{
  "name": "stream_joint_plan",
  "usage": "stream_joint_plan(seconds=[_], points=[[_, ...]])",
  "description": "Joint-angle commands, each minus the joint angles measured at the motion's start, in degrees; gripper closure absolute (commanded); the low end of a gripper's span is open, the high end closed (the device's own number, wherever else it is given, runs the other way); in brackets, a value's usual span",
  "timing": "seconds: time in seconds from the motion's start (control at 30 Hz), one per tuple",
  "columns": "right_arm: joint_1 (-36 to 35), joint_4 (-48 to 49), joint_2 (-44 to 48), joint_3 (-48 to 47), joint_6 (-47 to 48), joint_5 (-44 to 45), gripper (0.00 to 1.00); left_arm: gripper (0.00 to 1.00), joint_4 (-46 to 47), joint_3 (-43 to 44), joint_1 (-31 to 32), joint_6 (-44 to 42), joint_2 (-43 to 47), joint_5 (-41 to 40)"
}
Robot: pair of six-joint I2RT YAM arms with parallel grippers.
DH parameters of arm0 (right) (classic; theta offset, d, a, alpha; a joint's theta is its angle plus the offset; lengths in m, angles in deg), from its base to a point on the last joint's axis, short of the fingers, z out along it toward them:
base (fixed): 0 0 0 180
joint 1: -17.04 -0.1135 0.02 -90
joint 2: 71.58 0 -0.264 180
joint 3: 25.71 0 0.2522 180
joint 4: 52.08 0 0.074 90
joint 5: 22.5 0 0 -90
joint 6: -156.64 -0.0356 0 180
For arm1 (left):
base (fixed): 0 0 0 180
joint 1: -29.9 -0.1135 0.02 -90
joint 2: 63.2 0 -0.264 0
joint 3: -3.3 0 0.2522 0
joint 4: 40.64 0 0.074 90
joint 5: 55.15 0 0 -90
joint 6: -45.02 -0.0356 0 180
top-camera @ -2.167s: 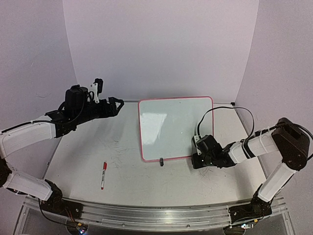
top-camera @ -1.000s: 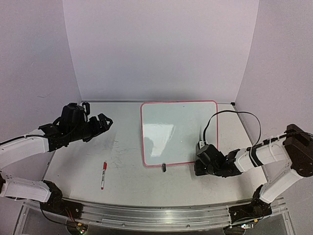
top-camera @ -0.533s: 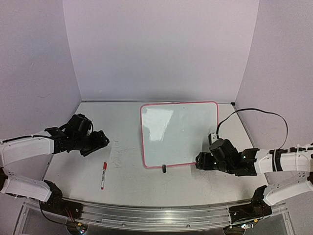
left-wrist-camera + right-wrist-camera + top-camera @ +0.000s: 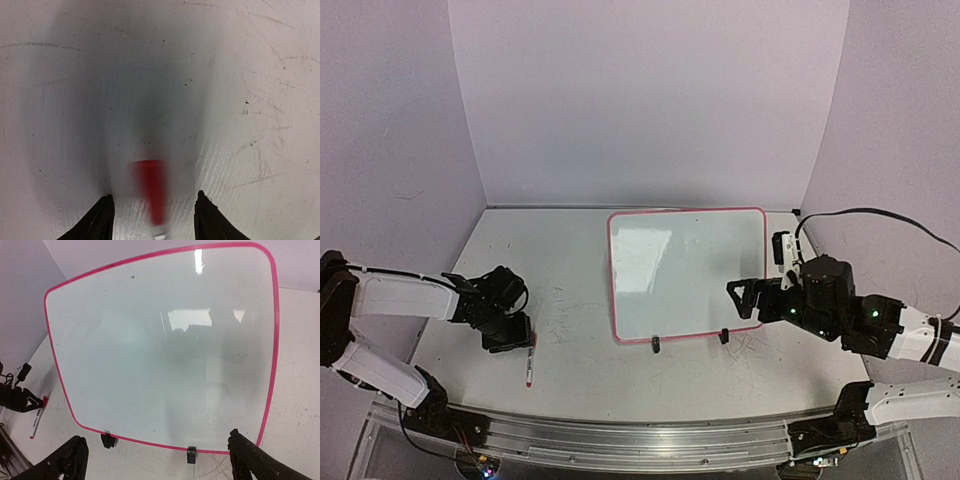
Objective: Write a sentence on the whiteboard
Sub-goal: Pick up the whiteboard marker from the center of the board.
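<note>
The whiteboard, glossy white with a pink-red rim, lies flat at the table's middle; it nearly fills the right wrist view. Its surface shows only reflections, and the sentence is not in view. A marker with a white body and red cap lies left of the board. My left gripper is low over the cap end. In the left wrist view the blurred red cap lies between the left gripper's parted jaws, with a gap on each side. My right gripper stands open just off the board's near right edge, holding nothing.
Two small black feet stick out of the board's near edge. Purple walls close in the table at the back and both sides. A black cable loops above the right arm. The tabletop is scuffed white.
My left arm has dropped to the marker and its jaws have narrowed around the cap. My right gripper has let go of the board's near right corner, opened wide and drawn back to the right.
</note>
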Motion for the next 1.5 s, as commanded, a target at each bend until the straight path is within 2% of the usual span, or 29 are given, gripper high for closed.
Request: stream_joint_plan(seconds=[0.0, 0.33, 0.57, 0.63, 0.77, 0.97, 1.13, 1.27, 1.47], points=[[-0.27, -0.01, -1.07, -3.07, -1.79, 6.45, 0.02, 0.45, 1.34, 3.65, 0.43, -3.21, -2.66, -0.61], [-0.23, 0.52, -8.98, -7.07, 2.97, 3.92, 0.02, 0.48, 1.64, 6.04, 2.87, -1.52, -4.97, -2.51], [-0.23, 0.61, -11.38, -7.98, 7.15, 4.66, 0.02, 0.4, 0.68, 12.18, 3.07, -4.36, -11.54, -6.08], [-0.25, 0.59, -10.82, -7.51, 7.24, 4.99, 0.02, 0.41, -0.49, 13.7, 3.12, -5.83, -14.5, -6.32], [-0.26, 0.59, -8.61, -6.52, 7.44, 5.52, 0.02, 0.53, -1.43, 14.2, 3.16, -6.45, -16.67, -6.25], [-0.29, 0.59, -4.82, -5.07, 8.34, 7.3, 0.02, 0.76, -2.54, 14.35, 3.16, -7.31, -15.82, -8.47], [-0.24, -0.28, -4.44, -7.41, 10.38, 6.12, 0.02, 0.95, -3.09, 18.24, 2.46, -7.23, -11.7, -6.15], [-0.26, -0.98, -4.69, -10.42, 10.95, 3.55, 0.02, 1.0, -3.11, 23.47, 2.15, -7.8, -5.03, -4.96], [-0.24, -0.54, -8.53, -15.65, 12.8, -3.3, 0.02, 1.0, -0.35, 30.24, 2.11, -10.68, 5.57, -4.74]])
